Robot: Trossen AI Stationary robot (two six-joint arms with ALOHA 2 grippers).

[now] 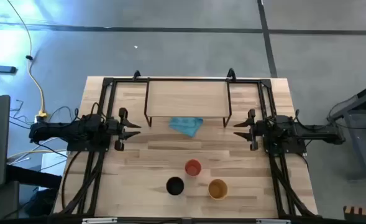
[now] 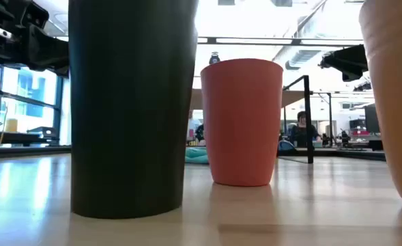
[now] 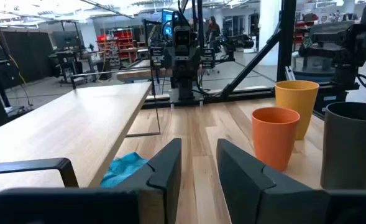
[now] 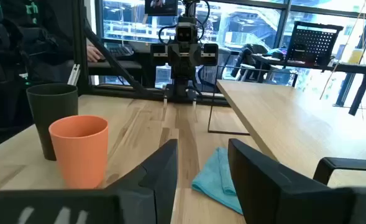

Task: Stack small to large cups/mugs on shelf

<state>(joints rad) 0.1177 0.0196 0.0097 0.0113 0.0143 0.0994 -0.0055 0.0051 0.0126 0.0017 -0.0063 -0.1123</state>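
Note:
Three cups stand upright on the tabletop near its front edge: a red-orange cup [image 1: 193, 167], a black cup [image 1: 175, 185] and a yellow-orange cup [image 1: 217, 188]. The shelf [image 1: 187, 98], a light-wood board on thin black legs, stands at the table's far middle. My left gripper [image 1: 135, 129] hovers open at the left, level with the shelf's near edge, pointing right. My right gripper [image 1: 238, 129] hovers open at the right, pointing left. Each faces the other; both hold nothing.
A light blue cloth [image 1: 186, 125] lies crumpled on the table just in front of the shelf, between the two grippers. Black frame rails [image 1: 99, 99] run along both table sides. Bare wood lies between the cloth and the cups.

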